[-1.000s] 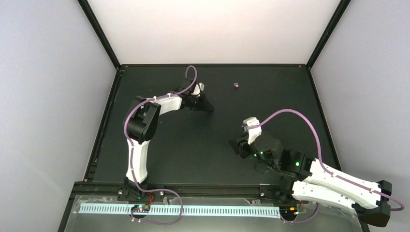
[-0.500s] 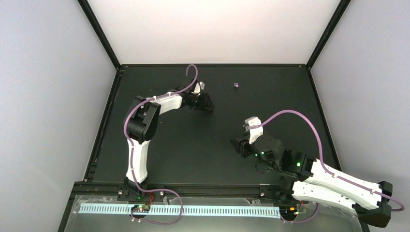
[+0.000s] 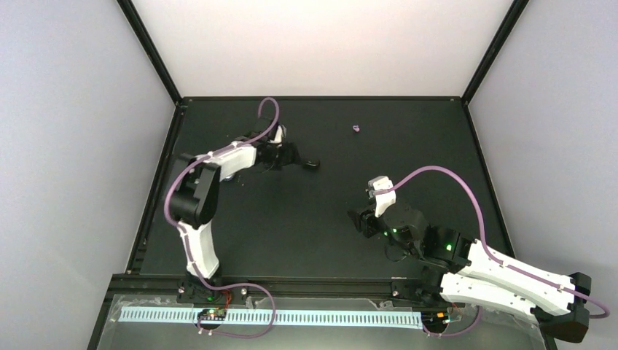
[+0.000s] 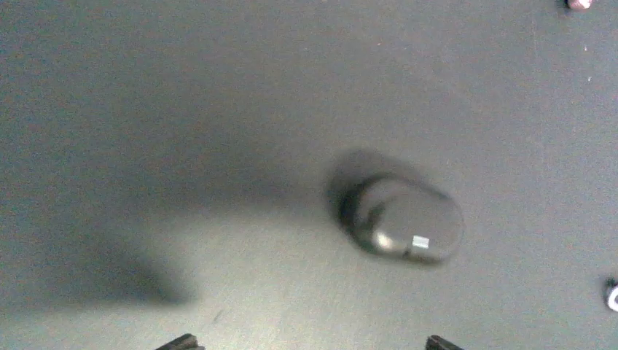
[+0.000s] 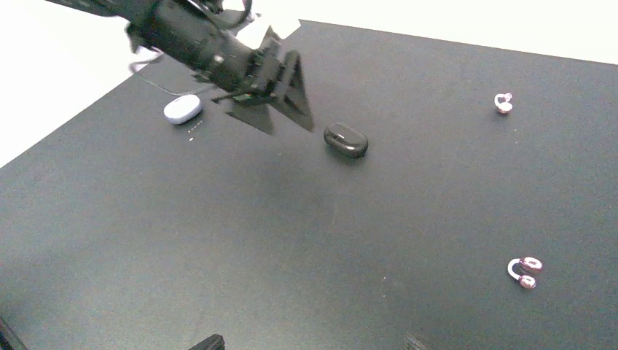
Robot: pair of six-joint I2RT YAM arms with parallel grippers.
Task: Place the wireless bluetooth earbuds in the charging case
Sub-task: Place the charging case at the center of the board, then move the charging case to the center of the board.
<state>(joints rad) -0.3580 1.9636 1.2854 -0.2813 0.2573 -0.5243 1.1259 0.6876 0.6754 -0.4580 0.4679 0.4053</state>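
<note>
Black table (image 3: pixel 291 233), mid-task: left gripper (image 5: pixel 290 125) fingers spread wide, gripping nothing, just beside the shut charging case (image 5: pixel 345 140) lying free on the table. Right gripper (image 3: pixel 361 221) also unclenched, empty. One purple earbud (image 5: pixel 503 103) lies far-side, second earbud (image 5: pixel 525 272) nearer; both outside the case.

We are looking at a small dark pebble-shaped plastic charging case (image 4: pixel 402 227) that is gleaming glossy and smooth, catching a bright highlight. The black table top (image 4: pixel 146 109) under it is showing matt and faintly grainy. One tiny purple earbud (image 5: pixel 503 103) and a second earbud (image 5: pixel 525 272) are glinting. The left arm's white shell (image 3: pixel 200 248) is reading as smooth plastic.
</note>
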